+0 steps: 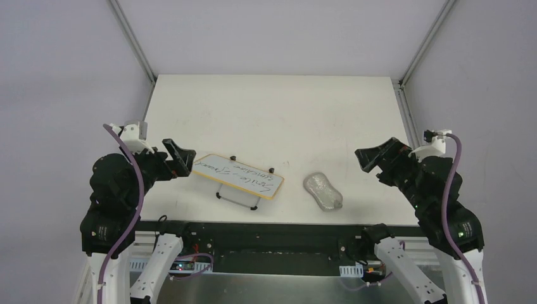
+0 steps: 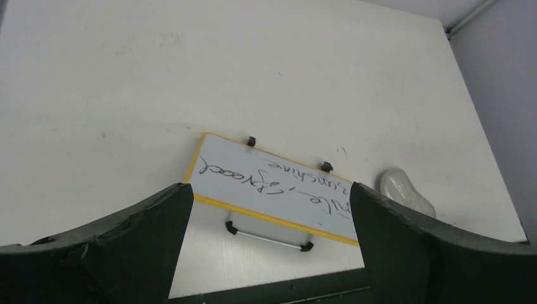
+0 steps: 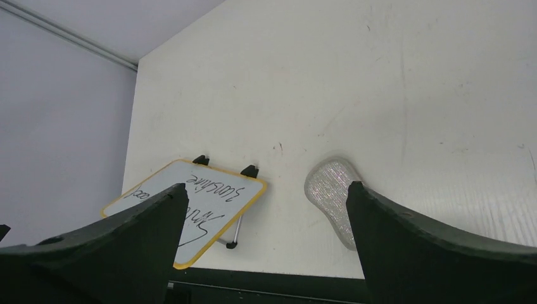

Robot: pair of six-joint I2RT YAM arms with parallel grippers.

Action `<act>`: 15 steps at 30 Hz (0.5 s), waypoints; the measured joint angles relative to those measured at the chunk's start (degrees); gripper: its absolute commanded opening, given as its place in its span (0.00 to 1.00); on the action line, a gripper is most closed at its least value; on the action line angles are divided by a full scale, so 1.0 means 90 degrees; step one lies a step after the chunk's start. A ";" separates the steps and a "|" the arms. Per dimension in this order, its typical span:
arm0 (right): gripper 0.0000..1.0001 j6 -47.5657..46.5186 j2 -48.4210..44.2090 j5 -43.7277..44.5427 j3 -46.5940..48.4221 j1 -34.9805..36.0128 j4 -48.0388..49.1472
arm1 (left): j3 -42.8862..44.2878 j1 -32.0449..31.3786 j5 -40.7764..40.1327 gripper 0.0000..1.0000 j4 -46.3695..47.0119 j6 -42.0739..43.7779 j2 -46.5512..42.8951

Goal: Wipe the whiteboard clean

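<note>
My left claw hangs spread wide and empty just beside the left end of the small wooden-rimmed white whiteboard. The board rests, black handwriting showing, near the front edge of the white table. My right claw, equally spread, holds nothing near the grey lumpy oblong pad.

The left arm is folded up by the near left corner of the surface. Its left tool points inward toward the middle, jaws spread wide. The right arm mirrors it at the near right corner, and the right tool also faces inward, jaws likewise wide apart. Both tools hang above the surface, well apart from each other.
</note>
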 measured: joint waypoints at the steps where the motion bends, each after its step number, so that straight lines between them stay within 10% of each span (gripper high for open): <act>1: 0.98 0.0053 0.0022 0.0029 0.0019 0.0000 -0.0080 | 0.0000 0.0000 0.0187 0.99 -0.0039 -0.0015 0.0010; 15: 0.99 -0.0221 0.2412 -0.1052 -0.1634 -0.0007 0.0583 | -0.0787 -0.0032 0.2093 0.99 0.0437 -0.1231 0.1069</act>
